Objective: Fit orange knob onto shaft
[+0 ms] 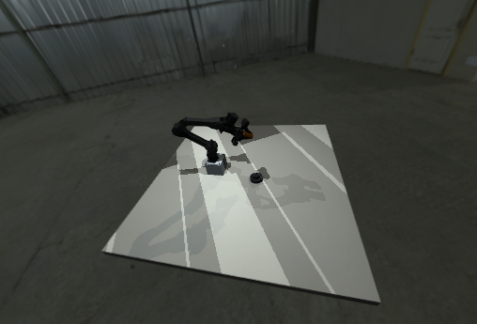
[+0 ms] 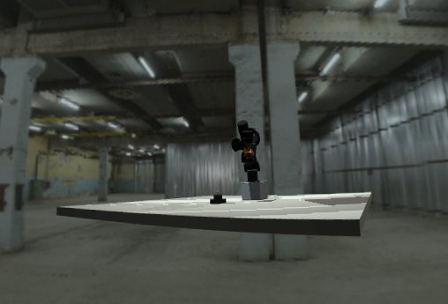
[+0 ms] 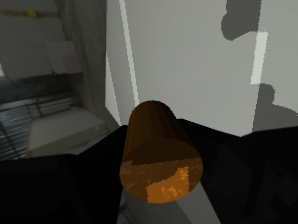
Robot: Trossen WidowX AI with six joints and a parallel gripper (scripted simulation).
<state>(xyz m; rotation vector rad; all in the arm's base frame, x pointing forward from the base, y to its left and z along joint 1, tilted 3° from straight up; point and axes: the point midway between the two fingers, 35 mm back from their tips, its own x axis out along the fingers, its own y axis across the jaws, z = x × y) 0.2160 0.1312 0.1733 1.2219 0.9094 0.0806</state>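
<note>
The orange knob point(image 1: 248, 135) point(image 2: 248, 152) point(image 3: 159, 145) is held well above the table, away from the pedestal. My gripper point(image 1: 244, 133) point(image 2: 248, 152) point(image 3: 152, 127) is shut on it, with dark fingers on both sides. The knob lies close to level and points outward from the arm. Its end faces the exterior view and shows a small dark patch in the middle; the hole's flat side is too small to make out. The dark round pedestal point(image 1: 255, 178) point(image 2: 217, 200) stands on the table, with a thin shaft tip faintly visible on top. The pedestal is not in the wrist view.
The pale table point(image 1: 300, 242) point(image 2: 176, 217) point(image 3: 195, 60) carries light stripes and shadows of the arm. The arm's grey base block point(image 1: 215, 166) point(image 2: 254, 191) stands near the pedestal. The table's far edge shows at the left in the wrist view.
</note>
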